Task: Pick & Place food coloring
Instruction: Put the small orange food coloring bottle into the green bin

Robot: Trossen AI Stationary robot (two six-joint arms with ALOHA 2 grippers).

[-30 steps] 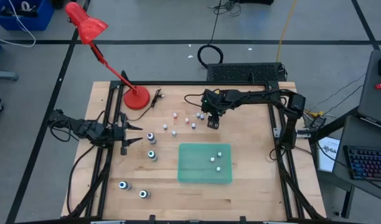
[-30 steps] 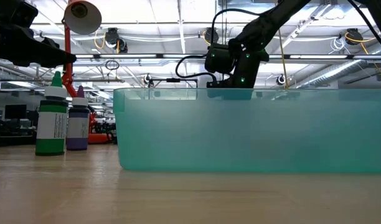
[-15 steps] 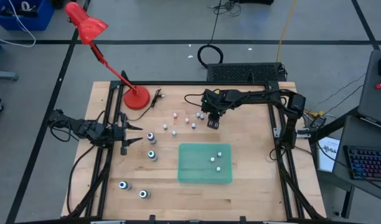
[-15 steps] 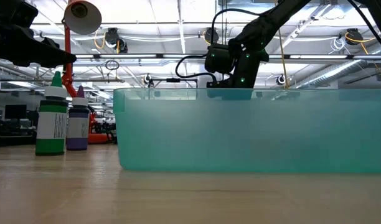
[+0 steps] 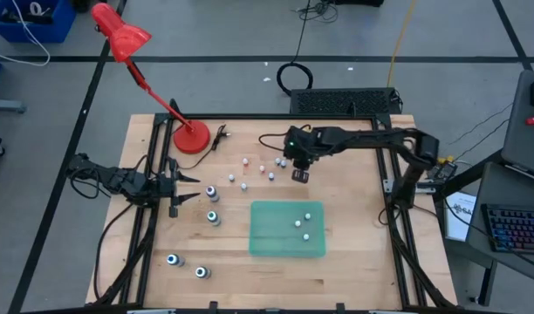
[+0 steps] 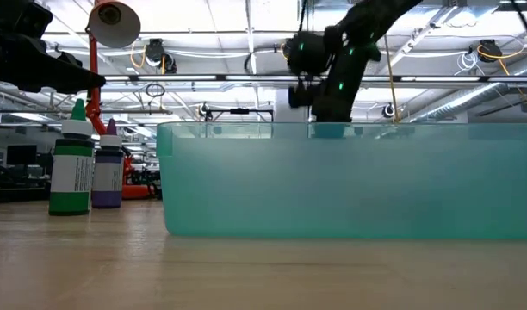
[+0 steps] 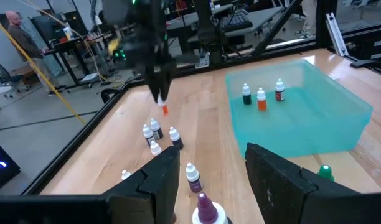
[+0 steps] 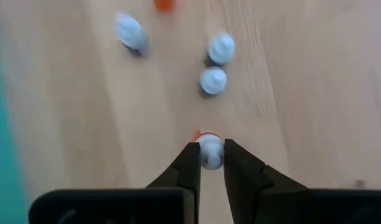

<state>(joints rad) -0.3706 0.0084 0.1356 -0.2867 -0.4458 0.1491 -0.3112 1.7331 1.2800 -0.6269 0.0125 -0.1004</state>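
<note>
Food coloring bottle (image 8: 210,151), tiny, whitish, orange-tipped, pinched by right gripper (image 8: 210,163), left gripper (image 7: 207,180) parted.

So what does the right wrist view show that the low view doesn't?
Only the right wrist view shows the right gripper shut on a small bottle, with three loose bottles on the wood beyond. Only the low view shows the two big bottles beside the teal bin's wall. Both share the right arm and the bin.

A robotics lab: open industrial ceiling (image 6: 246,34), desks with monitors (image 7: 60,46), cables on the floor (image 5: 295,77).
</note>
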